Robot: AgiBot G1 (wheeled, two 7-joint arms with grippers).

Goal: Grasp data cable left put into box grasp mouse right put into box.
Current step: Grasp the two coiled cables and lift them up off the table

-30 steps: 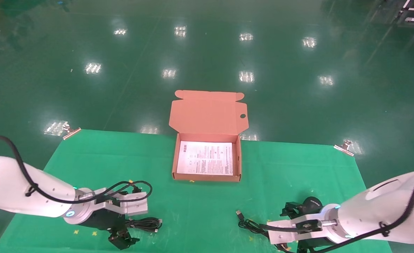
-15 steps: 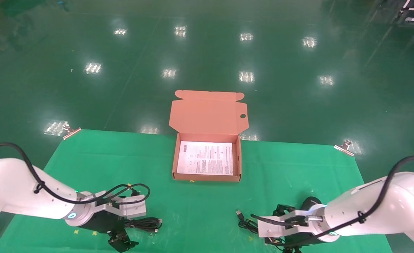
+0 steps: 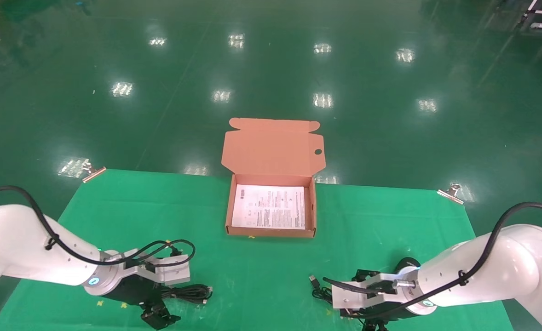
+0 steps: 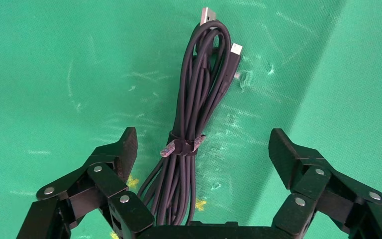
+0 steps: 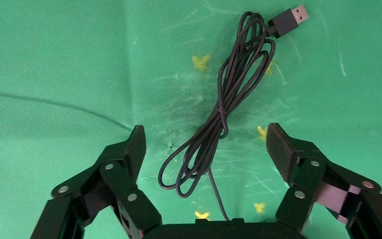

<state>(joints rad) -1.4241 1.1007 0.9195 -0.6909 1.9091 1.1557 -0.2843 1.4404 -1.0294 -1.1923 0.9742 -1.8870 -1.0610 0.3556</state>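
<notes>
The data cable [image 4: 199, 94] is a strapped black bundle lying on the green mat, and it runs up between the fingers of my open left gripper [image 4: 204, 147], closer to one finger, touching neither. In the head view the data cable [image 3: 192, 292] lies at the near left beside that gripper [image 3: 160, 295]. My right gripper [image 5: 206, 142] is open over the mouse's looped cord [image 5: 226, 107], whose USB plug [image 5: 292, 17] lies farther out. The black mouse [image 3: 404, 265] peeks out behind the right wrist. The orange-brown box [image 3: 271, 232] stands open mid-table, with only a white leaflet inside.
The green mat [image 3: 372, 220] covers the table, held by clips at its far corners [image 3: 94, 174] [image 3: 450, 193]. The box's lid [image 3: 273, 147] stands up at the far edge. Small yellow marks dot the mat near both grippers.
My right arm has swung left and lower, so its gripper now stands over the cord and hides more of the mouse. The left gripper has sunk slightly over the data cable.
</notes>
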